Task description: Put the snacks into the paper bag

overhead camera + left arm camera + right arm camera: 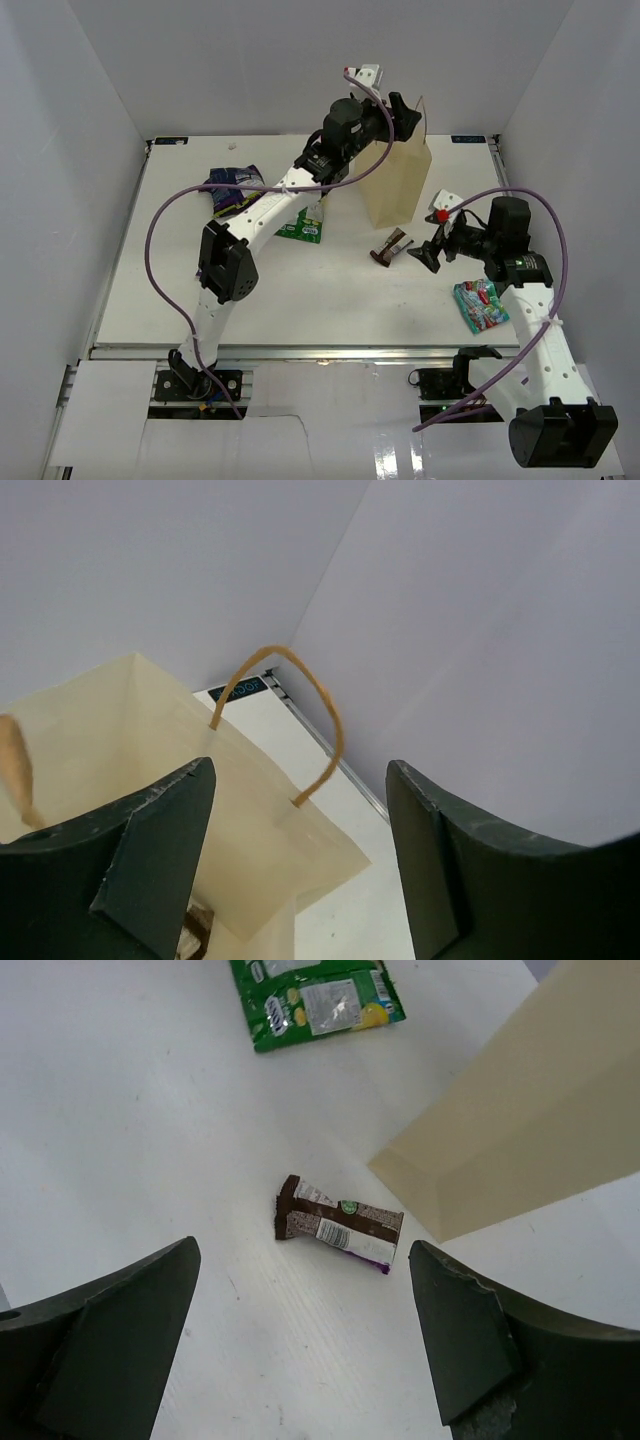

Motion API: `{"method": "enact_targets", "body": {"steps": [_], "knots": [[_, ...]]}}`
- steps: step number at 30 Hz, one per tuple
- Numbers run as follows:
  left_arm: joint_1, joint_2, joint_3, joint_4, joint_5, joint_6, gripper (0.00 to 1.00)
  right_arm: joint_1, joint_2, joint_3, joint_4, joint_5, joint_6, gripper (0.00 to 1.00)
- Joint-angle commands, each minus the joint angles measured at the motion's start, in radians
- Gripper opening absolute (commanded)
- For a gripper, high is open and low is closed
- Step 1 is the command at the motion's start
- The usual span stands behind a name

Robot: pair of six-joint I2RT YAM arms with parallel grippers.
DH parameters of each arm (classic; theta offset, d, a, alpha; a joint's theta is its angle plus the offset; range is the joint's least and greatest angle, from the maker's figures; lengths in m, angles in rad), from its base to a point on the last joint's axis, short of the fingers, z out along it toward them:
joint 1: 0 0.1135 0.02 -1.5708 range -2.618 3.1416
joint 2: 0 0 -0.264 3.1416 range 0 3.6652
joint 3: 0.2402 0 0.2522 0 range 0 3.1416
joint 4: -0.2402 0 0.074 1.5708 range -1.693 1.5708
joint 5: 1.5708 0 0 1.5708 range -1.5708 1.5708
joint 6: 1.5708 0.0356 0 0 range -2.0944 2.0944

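The tan paper bag (398, 182) stands upright at the back middle of the table; its open mouth and handle show in the left wrist view (250, 810). My left gripper (405, 117) is open and empty above the bag's mouth (300, 865). A brown chocolate bar (392, 246) lies in front of the bag. My right gripper (428, 250) is open and empty just right of the bar, which shows between its jaws (338, 1226). A green-white pack (303, 225) (318, 998), purple-blue bags (232, 190) and a teal-red candy bag (481, 304) lie on the table.
White walls close in the table on three sides. A metal rail (300, 350) runs along the near edge. The left arm (260, 215) stretches across the purple-blue bags and the green-white pack.
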Motion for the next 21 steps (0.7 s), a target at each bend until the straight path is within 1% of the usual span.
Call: {"method": "enact_targets", "body": {"steps": [1, 2, 3, 4, 5, 6, 7, 8, 9, 10, 11, 12, 13, 14, 15, 16, 17, 18, 20, 21], "knots": [[0.0, -0.19, 0.023, -0.084, 0.073, 0.047, 0.8, 0.007, 0.025, -0.01, -0.194, -0.067, -0.379, 0.91], [-0.002, -0.226, -0.047, -0.098, 0.091, 0.067, 0.8, 0.01, 0.053, -0.001, -0.231, -0.04, -0.447, 0.91], [-0.002, -0.271, -0.103, -0.106, 0.104, 0.094, 0.8, 0.01, 0.071, 0.008, -0.274, -0.006, -0.57, 0.92], [0.001, -0.373, -0.169, -0.121, 0.11, 0.108, 0.82, 0.01, 0.088, 0.017, -0.34, 0.075, -0.614, 0.93], [0.003, -0.43, -0.324, -0.124, 0.119, 0.125, 0.83, 0.01, 0.123, 0.03, -0.363, 0.12, -0.64, 0.93], [0.007, -0.488, -0.411, -0.123, 0.124, 0.142, 0.84, 0.01, 0.143, 0.034, -0.388, 0.173, -0.692, 0.93], [0.01, -0.609, -0.501, -0.117, 0.107, 0.138, 0.86, 0.008, 0.166, 0.04, -0.441, 0.268, -0.715, 0.93], [0.016, -0.671, -0.68, -0.114, 0.098, 0.127, 0.87, 0.008, 0.209, 0.045, -0.455, 0.319, -0.72, 0.93], [0.024, -0.731, -0.767, -0.11, 0.088, 0.115, 0.87, 0.007, 0.229, 0.042, -0.467, 0.42, -0.722, 0.94], [0.032, -0.788, -0.847, -0.115, 0.06, 0.083, 0.88, 0.001, 0.249, 0.04, -0.475, 0.471, -0.714, 0.95], [0.041, -0.891, -0.993, -0.123, 0.047, 0.061, 0.88, -0.004, 0.289, 0.04, -0.48, 0.514, -0.702, 0.95], [0.046, -0.943, -1.06, -0.132, 0.035, 0.041, 0.89, -0.008, 0.309, 0.042, -0.478, 0.593, -0.667, 0.96], [0.049, -0.99, -1.121, -0.159, -0.006, -0.014, 0.89, -0.022, 0.332, 0.042, -0.478, 0.632, -0.656, 0.98], [0.05, -1.079, -1.178, -0.172, -0.023, -0.042, 0.89, -0.028, 0.373, 0.043, -0.478, 0.666, -0.647, 0.98], [0.052, -1.121, -1.282, -0.181, -0.034, -0.065, 0.89, -0.028, 0.392, 0.048, -0.478, 0.718, -0.651, 0.98], [0.053, -1.16, -1.33, -0.201, -0.054, -0.127, 0.89, -0.059, 0.427, 0.053, -0.478, 0.736, -0.656, 0.98], [0.055, -1.235, -1.373, -0.207, -0.063, -0.16, 0.89, -0.065, 0.444, 0.062, -0.474, 0.747, -0.657, 0.98], [0.056, -1.269, -1.449, -0.212, -0.067, -0.186, 0.89, -0.074, 0.461, 0.085, -0.474, 0.755, -0.654, 0.98], [0.056, -1.351, -1.51, -0.219, -0.08, -0.249, 0.89, -0.076, 0.51, 0.103, -0.474, 0.764, -0.639, 0.98], [0.056, -1.372, -1.533, -0.222, -0.085, -0.263, 0.89, -0.076, 0.53, 0.108, -0.472, 0.796, -0.636, 0.97]]}}
